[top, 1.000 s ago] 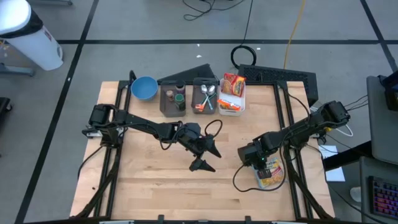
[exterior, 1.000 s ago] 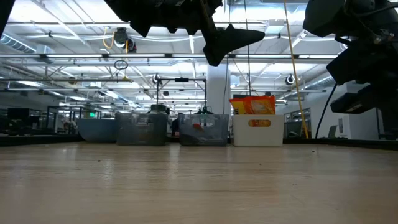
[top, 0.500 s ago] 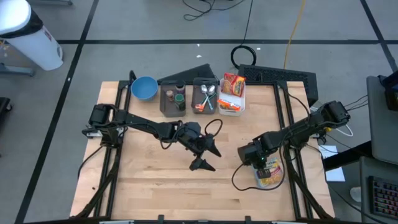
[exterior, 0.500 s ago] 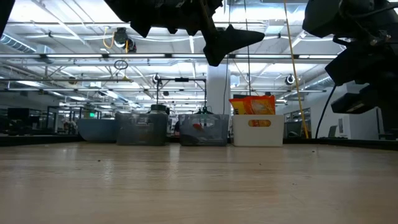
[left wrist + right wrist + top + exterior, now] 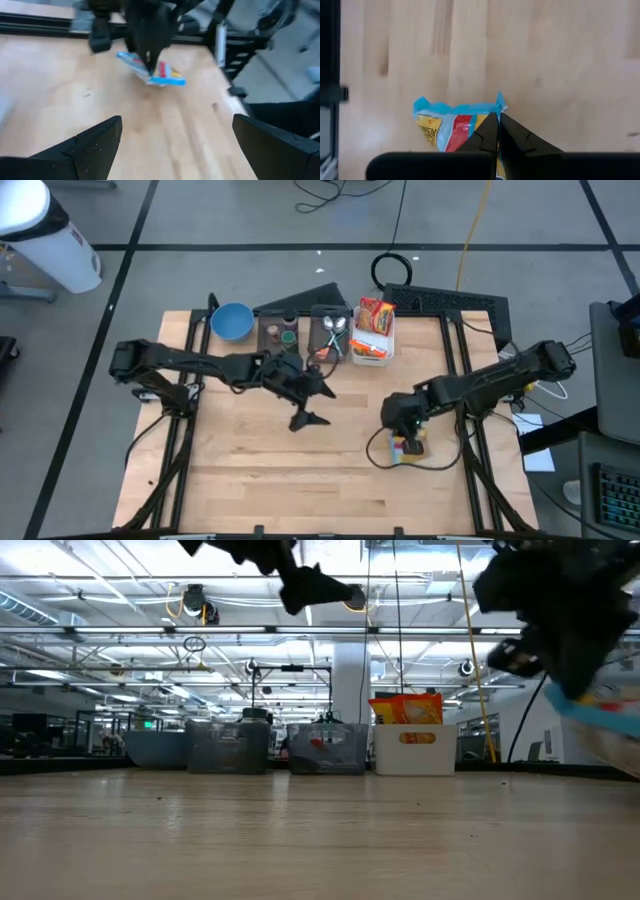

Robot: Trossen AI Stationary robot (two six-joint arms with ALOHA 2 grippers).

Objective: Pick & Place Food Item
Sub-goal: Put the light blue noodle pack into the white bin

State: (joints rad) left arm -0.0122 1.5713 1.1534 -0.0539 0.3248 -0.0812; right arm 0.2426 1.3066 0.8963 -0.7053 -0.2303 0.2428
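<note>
My right gripper is shut on a blue snack packet with yellow and red print, above the table's right half. The packet also shows in the left wrist view, hanging under the dark gripper, and as a blue edge in the low view. My left gripper is open and empty above the table's middle, left of the packet; its two fingers point toward the packet. My right gripper pinches the packet's sealed blue edge between its two shut fingers, near one corner. The fingers come from above, pointing down. The packet hangs tilted below them, clear of the table.
A white bin holding orange snack packets stands at the back, right of a clear container with cutlery, a container with jars and a blue bowl. Bare wood lies between the two grippers and toward the near edge.
My right gripper has lifted the packet off the table near the right edge and carried it a little toward the left and far side; it now hangs clear. My left gripper has drawn back toward the table's far left, still open.
</note>
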